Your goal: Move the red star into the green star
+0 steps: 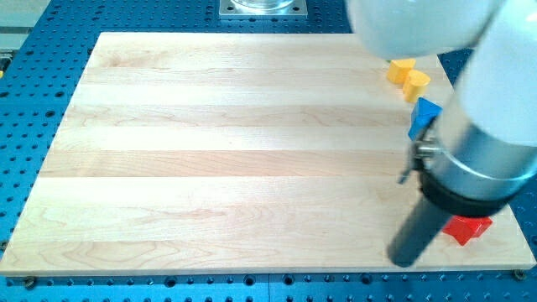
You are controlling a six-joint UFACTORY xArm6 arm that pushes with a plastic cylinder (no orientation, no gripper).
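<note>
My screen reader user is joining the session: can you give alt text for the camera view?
My tip rests on a wooden board near its bottom right, just left of a red block. Yellow blocks and a blue block lie at the upper right; the arm hides part of that side, and no green star shows.

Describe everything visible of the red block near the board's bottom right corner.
The red block is bright, matte red and only partly visible: the arm's dark body covers its upper left part, so its star shape cannot be confirmed. It lies flat on the wooden board, close to the bottom right edge. My tip sits just to its left in the view; whether they touch cannot be told. No green star shows.
</note>
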